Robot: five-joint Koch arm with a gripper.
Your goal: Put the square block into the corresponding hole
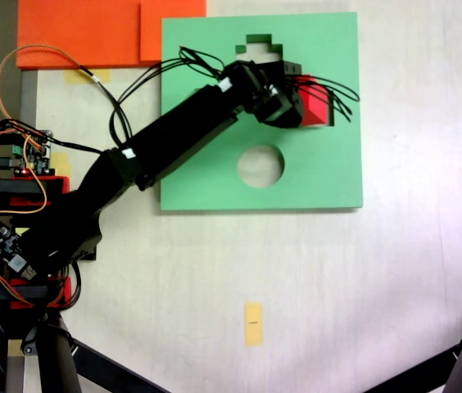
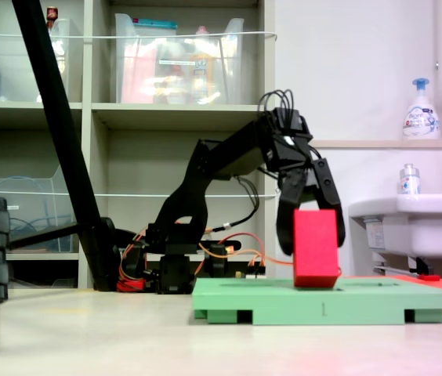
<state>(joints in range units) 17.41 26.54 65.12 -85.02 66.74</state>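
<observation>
Pale counter [image 1: 337,270] carries a green foam board [image 1: 329,172], an orange sheet [image 1: 75,33] and a yellow tag [image 1: 253,323]. Shelves [image 2: 174,117] and a sink [image 2: 409,215] stand behind. Claw [image 2: 309,235] straddles the red block [image 2: 316,247], jaws spread to its width and gripping its sides. Block stands on the board at the square hole [image 1: 329,121]; how deep it sits is unclear.

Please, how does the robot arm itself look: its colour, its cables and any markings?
The arm is matte black with boxy links. Its base has red parts. Loose black cables loop around the gripper, whose fingers are black and tapered. Thin orange wires curl near the base, and small white labels sit on the links.
</observation>
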